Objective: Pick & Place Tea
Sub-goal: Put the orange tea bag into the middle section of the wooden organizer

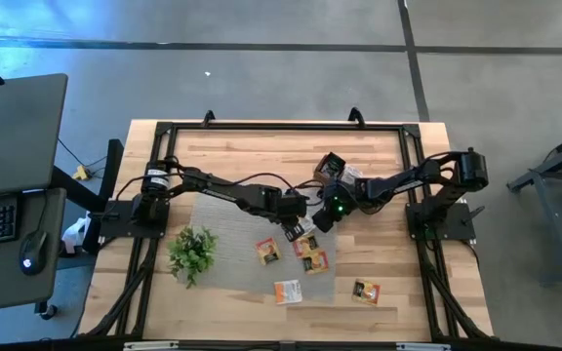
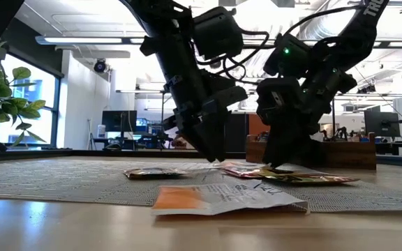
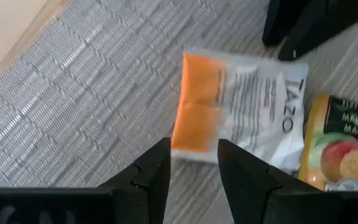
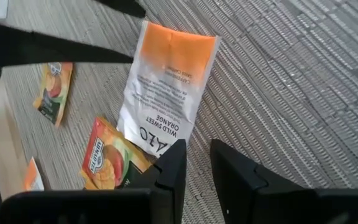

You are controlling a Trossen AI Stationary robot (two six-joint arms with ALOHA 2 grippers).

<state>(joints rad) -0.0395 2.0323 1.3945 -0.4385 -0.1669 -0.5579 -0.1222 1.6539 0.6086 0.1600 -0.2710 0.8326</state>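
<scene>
The orange-and-white sachet (image 4: 166, 87) reads "TAZO" and "WILD SWEET ORANGE"; its neighbour (image 3: 340, 149) reads "MANGO".

Overhead view is evenly lit, with soft shadows on the surface (image 1: 232, 151). In the low view, bright ceiling lights (image 2: 89, 40) silhouette both arms. Left wrist picture shows motion blur.

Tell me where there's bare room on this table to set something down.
Free: the wood strip along the far edge of the table, and the grey woven mat between the plant sprig and the left arm. Crowded: around both end effectors and the tea sachets near the front.
</scene>
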